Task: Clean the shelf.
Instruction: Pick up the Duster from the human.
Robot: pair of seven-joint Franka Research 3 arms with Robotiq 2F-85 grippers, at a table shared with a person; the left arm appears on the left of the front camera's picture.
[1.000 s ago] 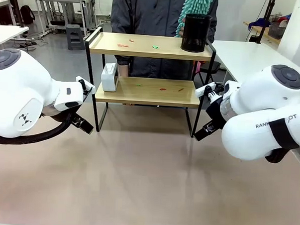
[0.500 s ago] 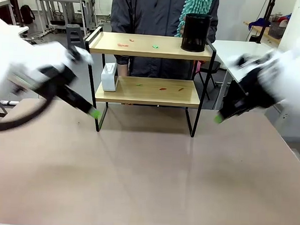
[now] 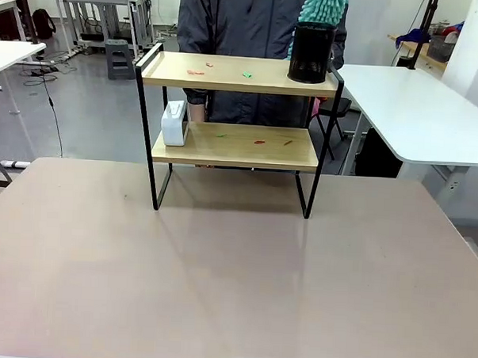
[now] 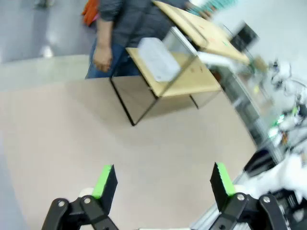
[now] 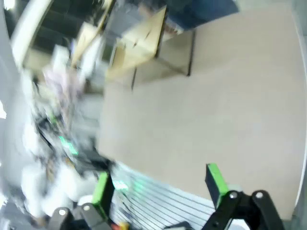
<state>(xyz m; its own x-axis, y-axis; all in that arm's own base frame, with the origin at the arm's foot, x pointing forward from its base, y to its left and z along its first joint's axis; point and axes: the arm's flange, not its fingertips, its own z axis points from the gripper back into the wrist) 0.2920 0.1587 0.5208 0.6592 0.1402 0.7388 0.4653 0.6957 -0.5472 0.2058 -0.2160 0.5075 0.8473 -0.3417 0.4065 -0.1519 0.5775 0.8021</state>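
On the beige tabletop, far middle: the shelf, upright on black legs, directly before a person in a dark jacket. Above the tabletop, well short of the shelf: left pincer, jaws wide apart, holding nothing; right pincer likewise apart, view blurred. Top board, right end: black mesh cup, teal duster just above. Lower board, left end: white box. Both boards: small red and green scraps.

The left pincer and right pincer have black jointed fingers with bright green pads. The person behind the shelf wears a dark grey jacket.
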